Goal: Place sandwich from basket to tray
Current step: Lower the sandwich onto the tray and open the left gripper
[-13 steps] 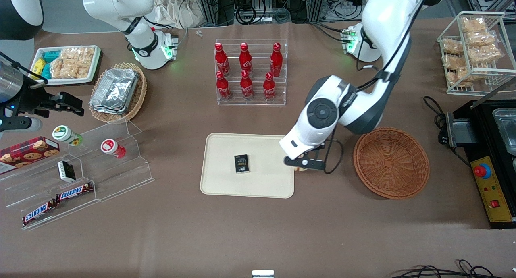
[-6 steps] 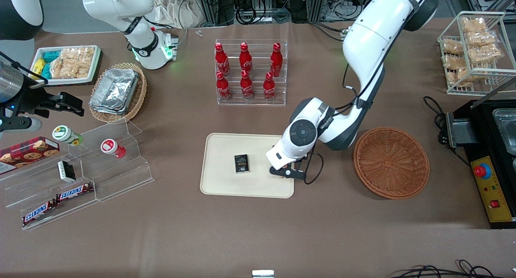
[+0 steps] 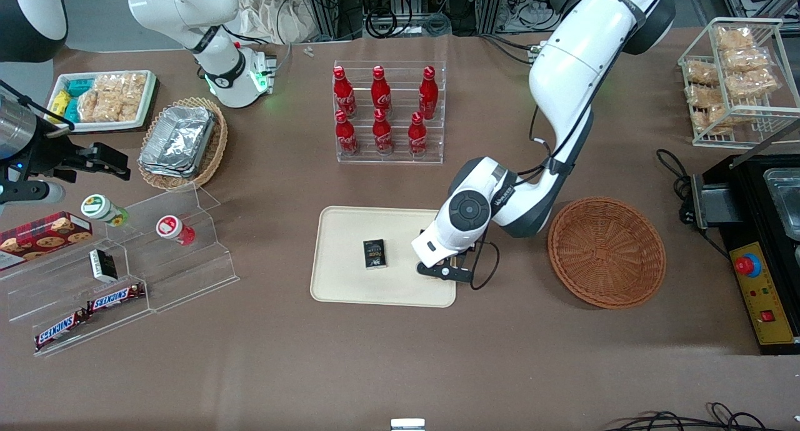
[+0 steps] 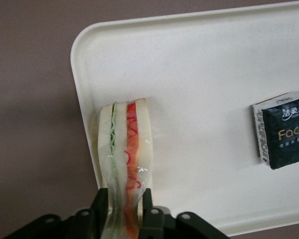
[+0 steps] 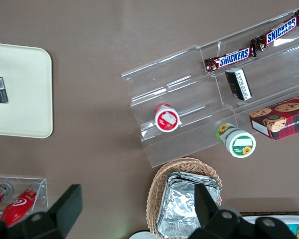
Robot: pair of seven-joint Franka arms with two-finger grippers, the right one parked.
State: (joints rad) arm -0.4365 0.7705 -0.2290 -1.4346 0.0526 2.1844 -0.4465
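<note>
My left gripper (image 3: 442, 270) hangs low over the cream tray (image 3: 350, 287), at the tray end nearest the orange-brown wicker basket (image 3: 606, 252). In the left wrist view the gripper (image 4: 123, 211) is opening around the sandwich (image 4: 125, 144), a plastic-wrapped white wedge with green and orange-red filling. The fingers (image 4: 100, 209) stand loosely either side of its wrapped end and the wedge reaches out over the tray (image 4: 204, 74) close to its rim. In the front view the arm hides the sandwich. Nothing lies in the basket.
A small black tissue pack (image 3: 374, 253) lies on the tray near its middle. A clear rack of red bottles (image 3: 389, 113) stands farther from the front camera. Toward the parked arm's end are acrylic steps with snacks (image 3: 119, 262) and a tan basket of foil containers (image 3: 182, 141).
The left arm has carried the sandwich from beside the tray's edge to over the tray, away from the basket, and has come well lower.
</note>
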